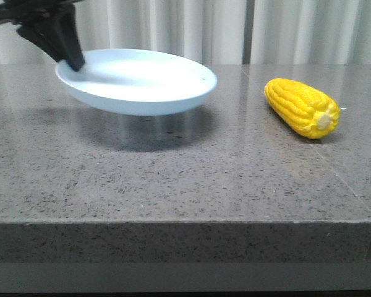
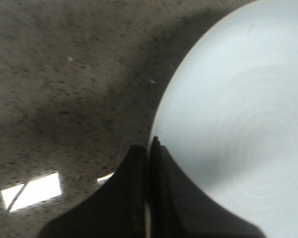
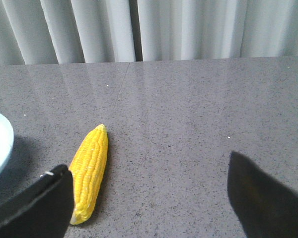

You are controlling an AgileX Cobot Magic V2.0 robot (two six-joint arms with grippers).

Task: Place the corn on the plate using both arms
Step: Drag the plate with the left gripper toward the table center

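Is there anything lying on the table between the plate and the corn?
No. In the front view only bare grey table separates the plate, held up by the left gripper, from the corn.

Even, soft light from overhead leaves a diffuse shadow under the plate [image 1: 136,80] at six o'clock on the glossy table [image 1: 173,179], a bright window glare patch shows at eight o'clock in the blurred, dim left wrist view, and the right wrist view is sharp.

text: none readable | labels: none | surfaces checked: plate [image 1: 136,80], corn [image 1: 302,107] (both unmarked)
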